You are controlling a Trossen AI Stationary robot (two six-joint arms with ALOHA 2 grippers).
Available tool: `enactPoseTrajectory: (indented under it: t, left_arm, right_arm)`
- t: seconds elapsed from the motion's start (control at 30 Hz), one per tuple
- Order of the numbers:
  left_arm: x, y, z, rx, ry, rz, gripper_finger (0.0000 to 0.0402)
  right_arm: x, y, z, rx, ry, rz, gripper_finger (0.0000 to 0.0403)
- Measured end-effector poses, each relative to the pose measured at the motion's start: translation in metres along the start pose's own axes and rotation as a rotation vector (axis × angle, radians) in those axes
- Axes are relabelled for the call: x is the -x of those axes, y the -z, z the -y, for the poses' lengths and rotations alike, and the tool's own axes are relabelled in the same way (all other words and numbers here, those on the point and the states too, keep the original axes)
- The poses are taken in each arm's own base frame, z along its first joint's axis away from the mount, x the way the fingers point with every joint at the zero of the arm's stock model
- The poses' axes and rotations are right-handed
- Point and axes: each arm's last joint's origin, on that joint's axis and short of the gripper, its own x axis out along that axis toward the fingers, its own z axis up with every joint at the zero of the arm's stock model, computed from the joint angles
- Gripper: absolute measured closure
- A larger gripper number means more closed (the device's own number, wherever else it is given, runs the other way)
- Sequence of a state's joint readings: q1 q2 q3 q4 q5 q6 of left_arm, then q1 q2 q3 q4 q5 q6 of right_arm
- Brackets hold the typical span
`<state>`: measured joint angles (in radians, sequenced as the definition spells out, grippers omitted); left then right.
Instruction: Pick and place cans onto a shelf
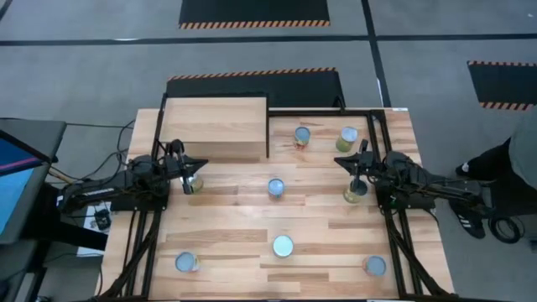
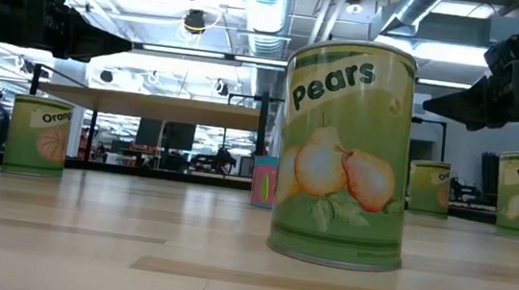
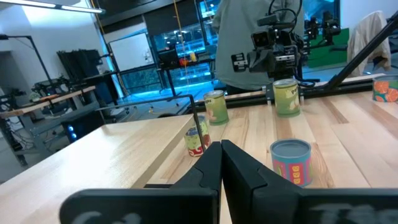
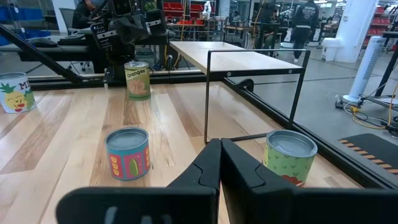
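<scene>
Seen from above, three cans stand along the near edge of the table [image 1: 226, 214]: one at 7 o'clock [image 1: 186, 262], one just below centre [image 1: 283, 246] and one at 5 o'clock [image 1: 374, 266], with bare planks between them. The low view fills with the pears can [image 2: 344, 154], whose label the overhead view cannot read. At mid-table a pink-and-blue can [image 1: 276, 187] stands alone in the open lane between the arms. At 9 o'clock the left gripper [image 1: 186, 172] hangs over an oranges can [image 1: 192, 183], its fingers [image 3: 239, 167] pressed together on nothing, as its wrist view shows. At 3 o'clock the right gripper [image 1: 356, 171] sits above a green can [image 1: 355, 193], fingers [image 4: 239, 167] likewise closed and empty. Farther back, at 1 o'clock, two more cans stand near each other: one with a red label [image 1: 302, 136], one green [image 1: 347, 138]. The shelf [image 1: 215, 126] fills the far corner at 11 o'clock, its top bare; a thin black frame [image 1: 268, 134] runs along its right side and on around the far-right part of the table. The wrist views also show that the frame's post [image 4: 207, 99] rises between the shelf and the two far cans. Beyond the far edge lies a floor mat [image 1: 252, 84] with striped borders; a person's shoe [image 1: 466, 220] shows off the table's right side.
</scene>
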<state>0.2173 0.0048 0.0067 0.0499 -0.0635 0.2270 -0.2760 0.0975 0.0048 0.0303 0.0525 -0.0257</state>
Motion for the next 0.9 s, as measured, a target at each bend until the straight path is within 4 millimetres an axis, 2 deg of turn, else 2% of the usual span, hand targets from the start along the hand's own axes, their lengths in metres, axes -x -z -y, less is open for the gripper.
enactPoseTrajectory:
  t: [0.13, 0.37, 0.77, 0.9]
  left_arm:
    - [0.000, -0.007, -0.001, 0.004, -0.005, 0.070, 0.0401]
    - [0.001, -0.015, 0.001, 0.091, 0.120, 0.175, 0.0401]
    - [0.009, -0.040, -0.003, 0.405, 0.219, 0.431, 0.0401]
    - [0.012, -0.046, -0.002, 0.416, 0.328, 0.447, 0.0401]
  right_arm:
    - [0.000, 0.000, 0.000, 0.000, 0.000, 0.000, 0.0370]
    - [0.000, 0.000, 0.000, 0.000, 0.000, -0.001, 0.0370]
    - [0.000, 0.000, 0.000, 0.000, 0.000, 0.000, 0.0370]
    - [0.000, 0.000, 0.000, 0.000, 0.000, 0.000, 0.0370]
